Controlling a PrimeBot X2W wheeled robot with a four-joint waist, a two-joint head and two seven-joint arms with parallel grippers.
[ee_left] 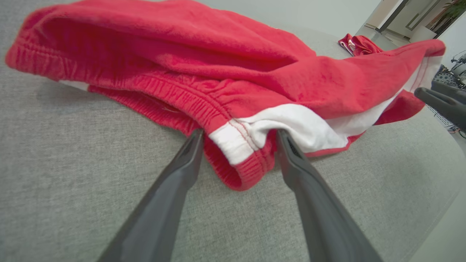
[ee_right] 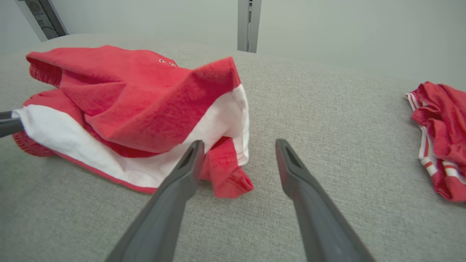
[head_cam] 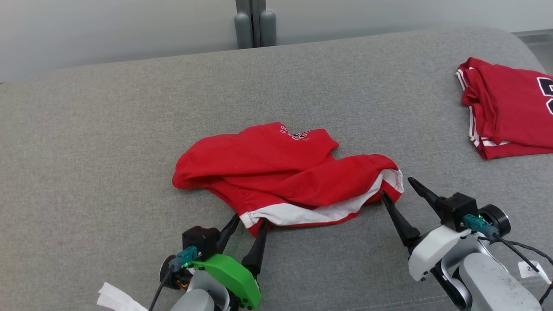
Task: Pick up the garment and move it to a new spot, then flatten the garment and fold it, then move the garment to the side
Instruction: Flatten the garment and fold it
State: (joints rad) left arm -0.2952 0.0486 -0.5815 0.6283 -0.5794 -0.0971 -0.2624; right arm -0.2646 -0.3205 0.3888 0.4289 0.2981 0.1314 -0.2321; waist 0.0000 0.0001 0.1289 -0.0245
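The garment [head_cam: 281, 172] is a crumpled pair of red shorts with a white side band, lying mid-surface on the grey fabric top [head_cam: 108, 129]. My left gripper [head_cam: 250, 219] stands open at its near left corner. In the left wrist view the gripper [ee_left: 239, 134] straddles the red-and-white waistband corner [ee_left: 236, 160], one finger on each side. My right gripper [head_cam: 397, 187] is open at the garment's right end. In the right wrist view the gripper [ee_right: 239, 143] has the folded hem corner [ee_right: 225, 171] lying just inside its left finger, with bare fabric top under the right one.
A second red garment with white stripes [head_cam: 510, 108] lies at the far right edge, also seen as a red heap [ee_right: 440, 142]. Two grey posts [head_cam: 255, 23] stand behind the surface. A white paper scrap [head_cam: 116, 298] sits by my left arm.
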